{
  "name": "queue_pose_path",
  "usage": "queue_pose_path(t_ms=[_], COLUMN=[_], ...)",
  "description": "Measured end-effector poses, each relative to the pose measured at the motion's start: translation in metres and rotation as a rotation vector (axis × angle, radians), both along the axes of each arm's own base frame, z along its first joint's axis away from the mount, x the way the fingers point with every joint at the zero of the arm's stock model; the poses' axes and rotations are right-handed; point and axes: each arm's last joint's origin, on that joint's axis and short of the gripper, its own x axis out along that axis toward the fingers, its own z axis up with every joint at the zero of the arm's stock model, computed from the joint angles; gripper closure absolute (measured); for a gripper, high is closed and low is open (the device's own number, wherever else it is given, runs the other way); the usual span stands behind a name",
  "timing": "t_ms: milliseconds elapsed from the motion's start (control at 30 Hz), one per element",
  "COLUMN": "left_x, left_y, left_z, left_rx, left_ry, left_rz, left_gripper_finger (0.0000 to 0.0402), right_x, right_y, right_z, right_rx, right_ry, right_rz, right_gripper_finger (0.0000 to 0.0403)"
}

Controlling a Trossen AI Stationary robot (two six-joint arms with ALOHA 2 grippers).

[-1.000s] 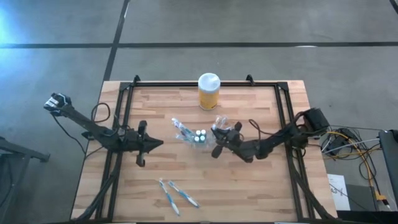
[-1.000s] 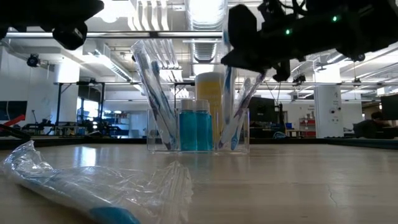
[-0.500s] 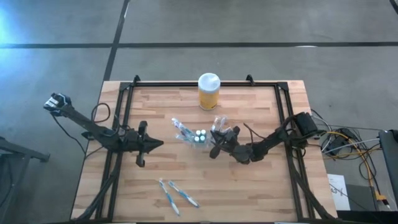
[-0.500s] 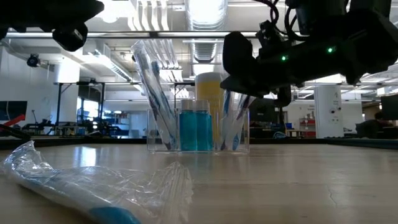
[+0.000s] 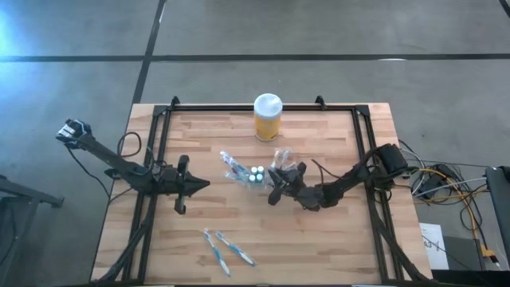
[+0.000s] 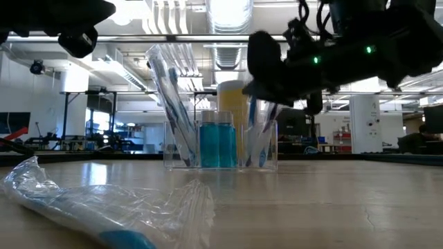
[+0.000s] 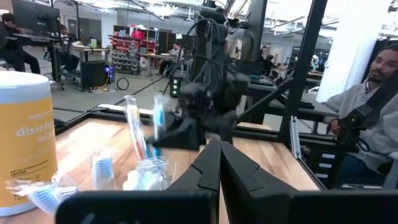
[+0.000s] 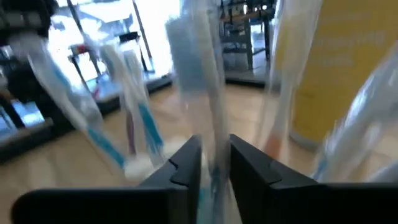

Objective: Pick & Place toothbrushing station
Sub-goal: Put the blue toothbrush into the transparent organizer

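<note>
The clear holder (image 5: 255, 174) stands in the middle of the table (image 5: 335, 231); it also shows in the low view (image 6: 220, 142). Wrapped blue-and-white toothbrushes (image 6: 169, 97) and blue white-capped tubes (image 6: 217, 142) stand in it. My right gripper (image 5: 275, 180) is over the holder's right side, opening around a wrapped toothbrush (image 8: 208, 106). My left gripper (image 5: 199, 185) is shut and empty, left of the holder. Two loose toothbrushes (image 5: 227, 249) lie near the front edge. My right gripper has the upper part of a wrapped toothbrush (image 8: 212, 146) between its two fingers (image 8: 186, 163). It comes from the table's right, slanting down. The toothbrush stands nearly upright, its lower end in the holder's right side (image 6: 259, 145).
A yellow jar with a white lid (image 5: 268, 116) stands at the far edge behind the holder. A wrapped toothbrush (image 6: 104, 204) lies close to the low camera. A black frame (image 5: 151, 159) runs along the table's sides. A seated person (image 7: 373, 112) shows beyond the table.
My right gripper has moved a little toward the table's left edge and down onto the toothbrushes at the holder's right side. The toothbrush under it, which leaned outward to the right, now stands more upright.
</note>
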Motion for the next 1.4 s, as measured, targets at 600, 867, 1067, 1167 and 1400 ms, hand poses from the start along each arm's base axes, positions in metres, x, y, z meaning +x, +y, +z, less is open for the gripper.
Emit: queue_pose_path(t_ms=[600, 867, 1067, 1167, 1400], left_x=[0.000, -0.001, -0.002, -0.005, -0.013], left_y=[-0.001, -0.005, -0.005, -0.003, 0.002], left_z=[-0.002, -0.003, -0.003, -0.003, -0.002], left_rx=[-0.004, 0.060, 0.070, 0.066, 0.055], left_ry=[0.017, 0.021, 0.030, 0.038, 0.052], left_rz=[-0.022, -0.179, -0.197, -0.198, -0.197], left_gripper_finger=[0.0395, 0.0388, 0.0398, 0.0393, 0.0393], right_x=[-0.010, -0.030, -0.018, -0.006, 0.027], right_y=[-0.001, 0.012, 0.035, 0.051, 0.089], right_z=[0.069, 0.135, 0.124, 0.116, 0.113], right_rx=[-0.182, -0.155, -0.131, -0.147, -0.162], right_ry=[0.005, -0.015, 0.150, 0.179, 0.223], right_rz=[-0.001, 0.037, 0.111, 0.161, 0.490], right_gripper_finger=[0.0195, 0.0208, 0.0272, 0.0322, 0.0391])
